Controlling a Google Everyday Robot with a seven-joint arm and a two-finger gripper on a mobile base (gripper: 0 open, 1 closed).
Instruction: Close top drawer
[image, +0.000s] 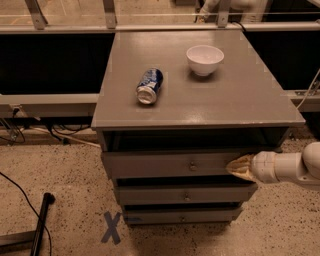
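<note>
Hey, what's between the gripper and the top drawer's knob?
Only bare grey front of the top drawer, in the camera view; the gripper is right of the knob.

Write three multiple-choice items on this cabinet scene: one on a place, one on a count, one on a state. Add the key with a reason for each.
1. Where is the gripper?
A. at the right end of the top drawer front
B. on the floor
C. at the lowest drawer's knob

2. How many drawers does the cabinet have?
A. two
B. three
C. four

3. How does the blue can sit?
A. upright
B. on its side
C. inside a drawer

Key:
1. A, as the gripper's tan tip sits against the right end of the uppermost drawer front.
2. B, as three grey fronts, each with one knob, are stacked under the top.
3. B, as the can lies on the cabinet top with its round end facing the camera.
</note>
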